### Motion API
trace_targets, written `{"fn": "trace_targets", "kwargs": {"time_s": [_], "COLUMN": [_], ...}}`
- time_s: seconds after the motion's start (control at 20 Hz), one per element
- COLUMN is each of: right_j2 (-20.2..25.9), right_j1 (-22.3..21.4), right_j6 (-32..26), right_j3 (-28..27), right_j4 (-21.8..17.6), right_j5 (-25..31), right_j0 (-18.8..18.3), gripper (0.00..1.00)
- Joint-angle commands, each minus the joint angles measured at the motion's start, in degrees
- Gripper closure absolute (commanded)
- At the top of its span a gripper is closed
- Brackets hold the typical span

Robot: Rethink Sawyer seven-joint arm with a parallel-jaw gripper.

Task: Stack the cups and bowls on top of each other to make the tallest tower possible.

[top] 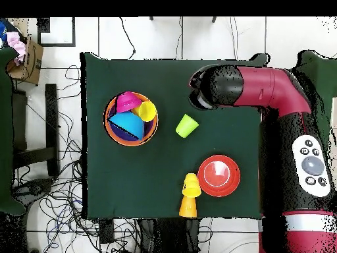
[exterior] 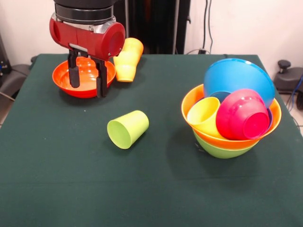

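My gripper [exterior: 87,91] hangs open and empty, high over the table. In the front view it overlaps the red-orange bowl [exterior: 84,87]. The overhead view shows the gripper [top: 199,93] apart from that bowl [top: 218,175] and nearer the lime green cup [top: 187,125]. That cup [exterior: 128,128] lies on its side mid-table. A yellow cup [exterior: 125,67] nested on an orange cup [exterior: 134,47] lies beside the red-orange bowl. The tower [exterior: 231,137] is a large orange bowl on a lime green bowl [exterior: 220,151]. It holds a yellow cup [exterior: 203,116], a magenta bowl [exterior: 244,115] and a tilted blue bowl [exterior: 239,75].
The green table [exterior: 61,179] ends close behind the red-orange bowl and close beside the tower. In the overhead view a cardboard box [top: 24,56] and cables lie on the floor to the left. The arm [top: 276,92] reaches in from the right.
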Motion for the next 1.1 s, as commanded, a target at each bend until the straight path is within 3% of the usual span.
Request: {"fn": "trace_targets", "kwargs": {"time_s": [0.05,1.1], "right_j2": [-2.72,-6.21], "right_j1": [0.85,-0.13], "right_j6": [-5.89,-1.64], "right_j3": [4.92,9.42], "right_j4": [-4.06,-3.11], "right_j5": [0.17,-1.70], "right_j0": [1.02,2.27], "gripper": [0.00,0.00]}}
